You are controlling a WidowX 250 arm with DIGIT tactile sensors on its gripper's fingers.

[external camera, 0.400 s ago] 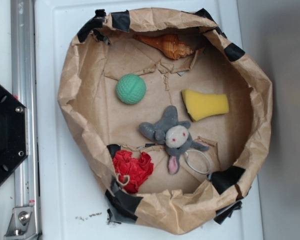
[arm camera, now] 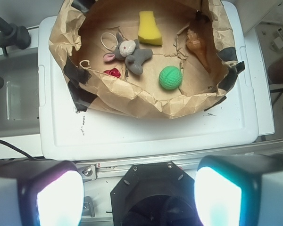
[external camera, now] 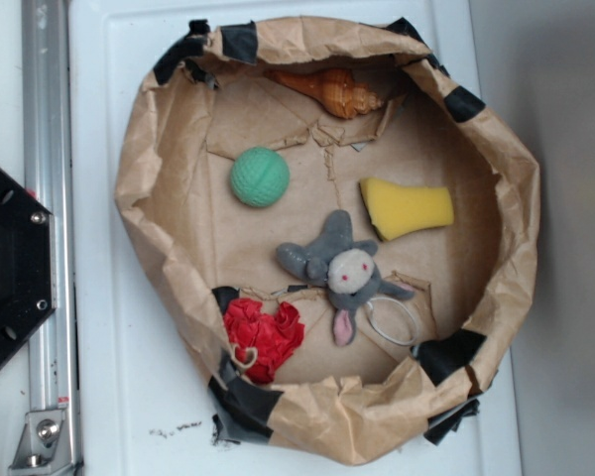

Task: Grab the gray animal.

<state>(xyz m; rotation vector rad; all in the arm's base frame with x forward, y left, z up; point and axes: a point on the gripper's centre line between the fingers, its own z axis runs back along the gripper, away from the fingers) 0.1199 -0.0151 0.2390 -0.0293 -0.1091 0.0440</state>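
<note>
The gray animal (external camera: 339, 266) lies untouched inside the paper basin (external camera: 139, 198) mid-bench; the gripper (arm camera: 139, 197) waits spread apart beyond the bench's edge.

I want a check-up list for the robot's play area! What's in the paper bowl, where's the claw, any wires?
Surface: white plastic lid holding a taped brown paper bowl.
Job's things: gray animal lying in the bowl, untouched, metal ring beside it.
Clutter: green ball, yellow sponge wedge, seashell, red fabric ball.
Claw: claw open, far from the bowl.
Cables: black cable at the wrist view's left edge.
Surroundings: metal rail, black base plate.
</note>
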